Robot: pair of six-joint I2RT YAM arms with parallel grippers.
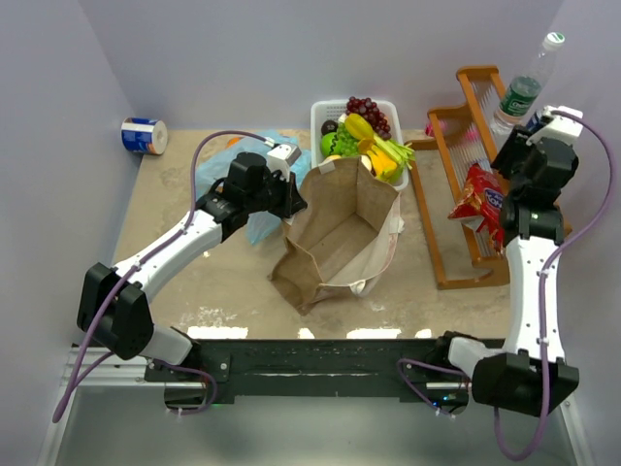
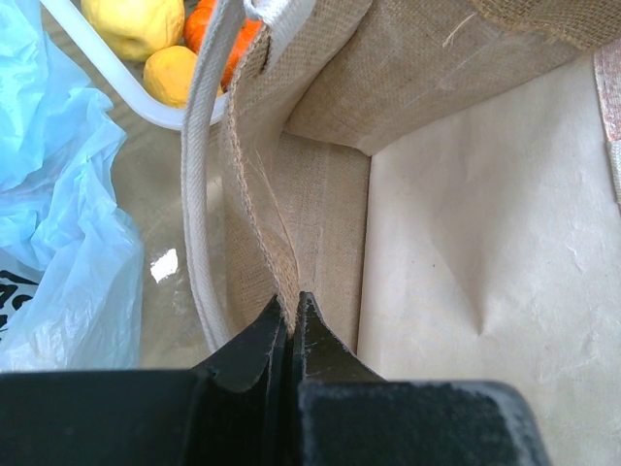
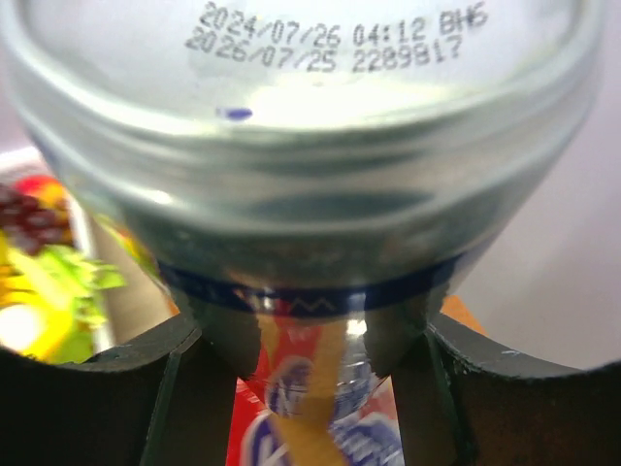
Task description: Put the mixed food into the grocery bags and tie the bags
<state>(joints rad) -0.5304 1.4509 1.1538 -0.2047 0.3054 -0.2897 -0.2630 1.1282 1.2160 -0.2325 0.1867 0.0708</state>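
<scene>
— What do we have on the left?
— Our left gripper is clamped on the rim of the brown bag, with the blue bag just beside it.
— And the food?
— In the white basket behind the brown bag. Our right gripper grasps a metal can.

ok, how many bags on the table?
2: brown bag open at centre, left gripper shut on its rim; blue plastic bag crumpled to its left, partly hidden behind that arm.
</scene>
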